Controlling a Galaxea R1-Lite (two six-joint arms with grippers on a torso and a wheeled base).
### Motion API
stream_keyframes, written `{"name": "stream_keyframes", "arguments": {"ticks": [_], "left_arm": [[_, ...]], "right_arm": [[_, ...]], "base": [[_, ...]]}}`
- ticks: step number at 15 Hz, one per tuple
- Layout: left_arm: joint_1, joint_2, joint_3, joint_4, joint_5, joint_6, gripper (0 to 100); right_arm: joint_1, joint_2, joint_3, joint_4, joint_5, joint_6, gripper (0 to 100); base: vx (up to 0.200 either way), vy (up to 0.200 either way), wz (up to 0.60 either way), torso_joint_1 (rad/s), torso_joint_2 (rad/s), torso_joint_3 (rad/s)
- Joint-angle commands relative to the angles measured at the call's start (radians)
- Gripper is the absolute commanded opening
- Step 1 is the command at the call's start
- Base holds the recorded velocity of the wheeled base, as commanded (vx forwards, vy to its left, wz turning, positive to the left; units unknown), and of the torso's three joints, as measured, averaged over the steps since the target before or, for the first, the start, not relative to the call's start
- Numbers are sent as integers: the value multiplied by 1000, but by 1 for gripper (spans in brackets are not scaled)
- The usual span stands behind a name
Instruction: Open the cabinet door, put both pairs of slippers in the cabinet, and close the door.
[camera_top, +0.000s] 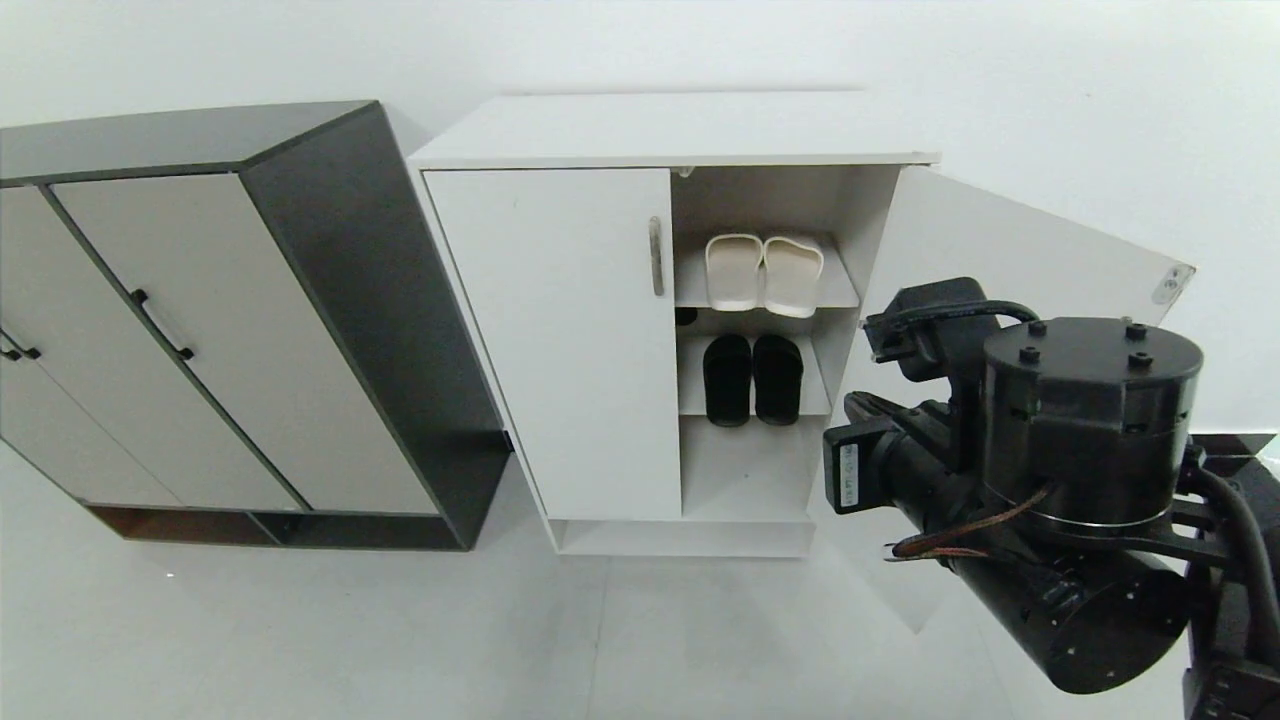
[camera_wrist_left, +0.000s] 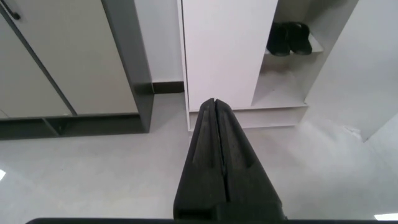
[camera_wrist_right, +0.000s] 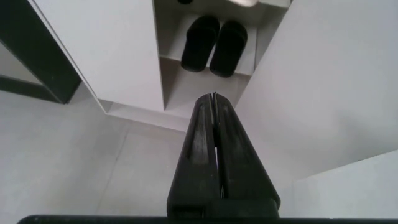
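Closing stage. The door stands swung wide on the right side of the cabinet, long axis upright, plain white. It lies just beyond my right arm, the nearer one. My right gripper is pinched together and empty, as is my left gripper. The white slippers sit on the upper shelf and the black slippers on the shelf below. I judge that only the door remains.

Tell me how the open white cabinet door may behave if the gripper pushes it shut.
The open door looks like a flat, rigid panel, so it probably swings without bending. It looks thin, so it is likely light. Its smooth face may be slippery.
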Motion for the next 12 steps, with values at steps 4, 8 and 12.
{"name": "stream_keyframes", "arguments": {"ticks": [4, 8, 12], "left_arm": [[0, 0, 0, 0, 0, 0, 0], [0, 0, 0, 0, 0, 0, 0], [0, 0, 0, 0, 0, 0, 0]], "right_arm": [[1, 2, 6, -1, 0, 1, 0], [1, 1, 6, -1, 0, -1, 0], [1, 1, 6, -1, 0, 1, 0]], "base": [[0, 0, 0, 171, -486, -316], [0, 0, 0, 192, -500, -309], [0, 0, 0, 222, -530, -317]]}}
